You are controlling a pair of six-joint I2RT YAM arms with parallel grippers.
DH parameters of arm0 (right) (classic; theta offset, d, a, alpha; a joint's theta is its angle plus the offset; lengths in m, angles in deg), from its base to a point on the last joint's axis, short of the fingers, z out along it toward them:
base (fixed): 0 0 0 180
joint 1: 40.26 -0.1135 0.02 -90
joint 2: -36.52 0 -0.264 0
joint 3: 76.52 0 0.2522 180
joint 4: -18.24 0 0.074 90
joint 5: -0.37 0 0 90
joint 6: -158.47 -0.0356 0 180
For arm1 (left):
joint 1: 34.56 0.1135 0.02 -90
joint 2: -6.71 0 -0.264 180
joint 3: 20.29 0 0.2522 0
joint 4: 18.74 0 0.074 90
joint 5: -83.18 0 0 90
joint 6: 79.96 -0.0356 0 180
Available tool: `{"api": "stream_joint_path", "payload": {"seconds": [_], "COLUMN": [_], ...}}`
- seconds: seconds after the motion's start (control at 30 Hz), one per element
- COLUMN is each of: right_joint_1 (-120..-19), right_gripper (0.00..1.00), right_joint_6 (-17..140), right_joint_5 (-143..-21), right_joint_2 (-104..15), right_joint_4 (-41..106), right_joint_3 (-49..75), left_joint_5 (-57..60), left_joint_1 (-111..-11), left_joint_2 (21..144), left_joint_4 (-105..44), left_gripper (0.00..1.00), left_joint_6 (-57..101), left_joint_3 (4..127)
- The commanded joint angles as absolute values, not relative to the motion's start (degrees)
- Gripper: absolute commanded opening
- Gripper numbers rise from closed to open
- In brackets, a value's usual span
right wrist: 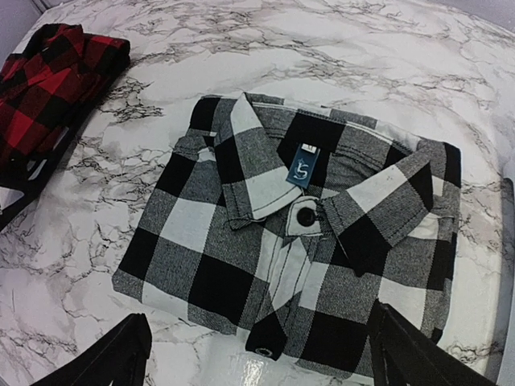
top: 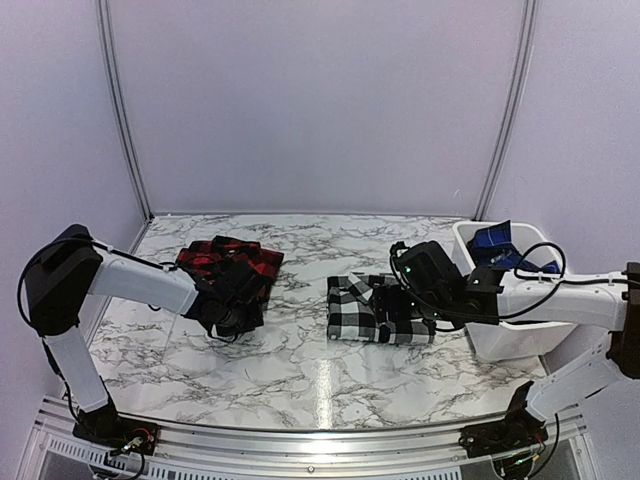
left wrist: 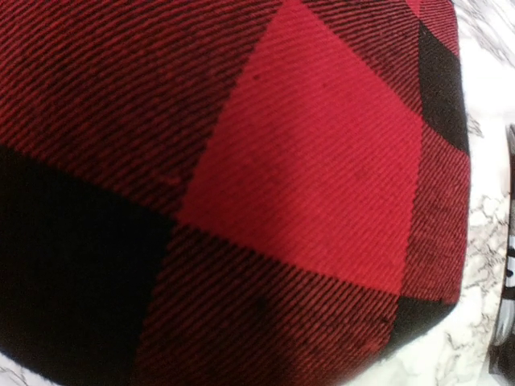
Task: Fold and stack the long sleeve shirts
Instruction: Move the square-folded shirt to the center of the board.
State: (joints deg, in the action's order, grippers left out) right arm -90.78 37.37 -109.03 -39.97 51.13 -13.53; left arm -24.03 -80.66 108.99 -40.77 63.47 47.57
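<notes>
The red-and-black shirt (top: 225,258) lies folded on the left of the marble table. My left gripper (top: 232,312) sits at its near edge. In the left wrist view the red-and-black shirt (left wrist: 306,161) fills the frame and hides the fingers, with the jaws shut on its cloth. The black-and-white shirt (top: 352,310) lies folded at mid-table, collar and blue label up. My right gripper (top: 385,305) hovers open just above it. In the right wrist view the black-and-white shirt (right wrist: 241,233) lies between and beyond the spread fingertips (right wrist: 121,354), untouched by my right gripper (right wrist: 265,362). The red-and-black shirt (right wrist: 48,88) shows at top left.
A white bin (top: 505,335) stands at the right edge of the table, with blue cloth (top: 495,240) inside it. The marble tabletop (top: 300,370) is bounded by lilac walls at the back and sides. A metal rail runs along the near edge.
</notes>
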Motion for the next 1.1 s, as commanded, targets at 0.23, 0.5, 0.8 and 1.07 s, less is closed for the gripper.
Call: {"api": "stream_joint_path", "payload": {"seconds": [0.23, 0.5, 0.8, 1.07], "right_joint_1": [-91.2, -91.1, -87.0, -80.3], "right_gripper": [0.89, 0.89, 0.89, 0.89], "right_joint_6": [35.5, 35.3, 35.7, 37.6], "right_joint_5": [-108.4, -109.1, -110.0, -107.4], "right_joint_2": [-37.9, -38.7, -39.3, -39.3], "right_joint_4": [50.0, 50.7, 54.6, 55.4], "right_joint_3": [-15.7, -15.5, -13.8, -14.4], "left_joint_5": [-18.4, -15.8, -15.2, -11.4], "left_joint_1": [-90.5, -93.5, -96.9, -95.3], "left_joint_2": [114.9, 116.4, 106.9, 113.6], "left_joint_4": [-38.5, -38.2, -42.8, -45.1], "left_gripper": [0.0, 0.06, 0.32, 0.47], "left_joint_6": [67.7, 68.2, 62.9, 57.7], "left_joint_3": [52.5, 54.6, 56.3, 69.7]}}
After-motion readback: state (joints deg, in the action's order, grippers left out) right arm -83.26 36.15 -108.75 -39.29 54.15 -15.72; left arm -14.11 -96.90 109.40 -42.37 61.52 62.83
